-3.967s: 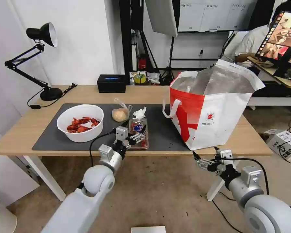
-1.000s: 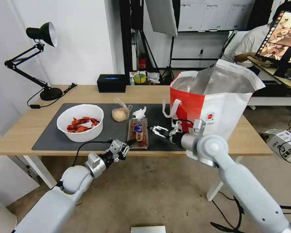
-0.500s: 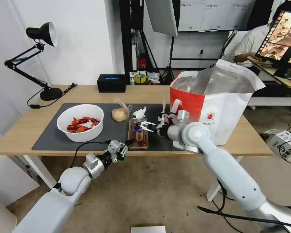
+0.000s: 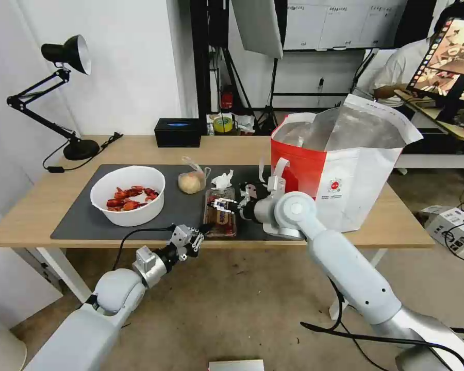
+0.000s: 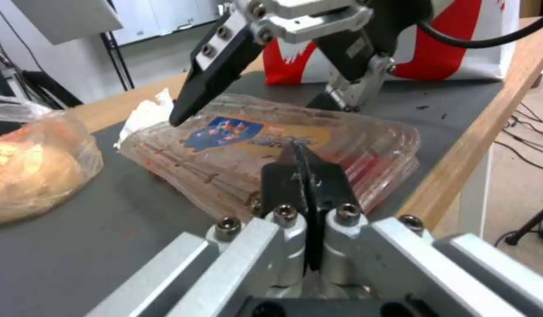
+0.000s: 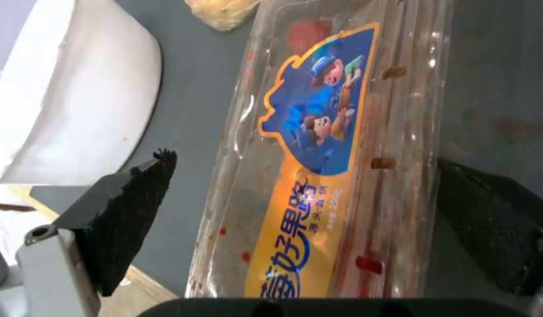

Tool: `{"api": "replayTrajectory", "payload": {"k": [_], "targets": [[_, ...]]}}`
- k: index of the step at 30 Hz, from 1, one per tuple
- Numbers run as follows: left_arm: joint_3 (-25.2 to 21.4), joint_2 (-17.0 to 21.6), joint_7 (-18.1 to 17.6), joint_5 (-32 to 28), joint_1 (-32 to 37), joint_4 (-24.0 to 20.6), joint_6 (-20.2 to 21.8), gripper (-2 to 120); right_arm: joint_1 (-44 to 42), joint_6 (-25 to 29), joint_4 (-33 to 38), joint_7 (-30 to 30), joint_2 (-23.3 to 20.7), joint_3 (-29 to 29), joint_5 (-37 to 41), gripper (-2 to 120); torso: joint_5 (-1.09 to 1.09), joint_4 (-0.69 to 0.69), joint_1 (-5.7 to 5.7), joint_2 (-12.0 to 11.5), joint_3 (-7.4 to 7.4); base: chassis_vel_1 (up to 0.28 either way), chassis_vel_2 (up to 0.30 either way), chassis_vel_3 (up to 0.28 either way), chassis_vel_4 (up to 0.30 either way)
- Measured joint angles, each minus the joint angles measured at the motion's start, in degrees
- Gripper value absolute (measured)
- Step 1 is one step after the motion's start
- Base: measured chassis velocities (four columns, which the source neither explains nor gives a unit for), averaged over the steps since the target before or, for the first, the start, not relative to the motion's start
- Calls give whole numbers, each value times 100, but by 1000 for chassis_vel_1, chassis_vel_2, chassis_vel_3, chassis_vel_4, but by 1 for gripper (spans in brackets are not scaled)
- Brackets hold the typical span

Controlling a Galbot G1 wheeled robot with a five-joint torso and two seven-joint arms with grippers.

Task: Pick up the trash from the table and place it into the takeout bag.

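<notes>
Right wrist view: right gripper (image 6: 295,211), fingers wide, straddles the clear hinged plastic tray (image 6: 324,145) at the grey mat's six o'clock edge; close squarely across its width, gently, lest it buckle; left gripper (image 5: 306,176), fingers together, holds the tray's edge.

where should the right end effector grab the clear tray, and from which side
Best across its two long side edges, coming down from above. The clear tray lies flat and narrow on the mat, and the right end effector hangs open over it, one finger on each side.

The right gripper (image 4: 222,204) hides part of the clear tray (image 4: 220,220), seemingly its lid.
</notes>
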Motion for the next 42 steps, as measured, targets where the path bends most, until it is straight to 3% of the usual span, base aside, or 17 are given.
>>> {"api": "replayTrajectory", "payload": {"k": [42], "targets": [[-85, -25, 26, 1, 44, -36, -54, 0, 403, -4, -301, -20, 131, -380, 22, 100, 0, 1, 0, 0, 0, 0, 0, 0, 0]]}}
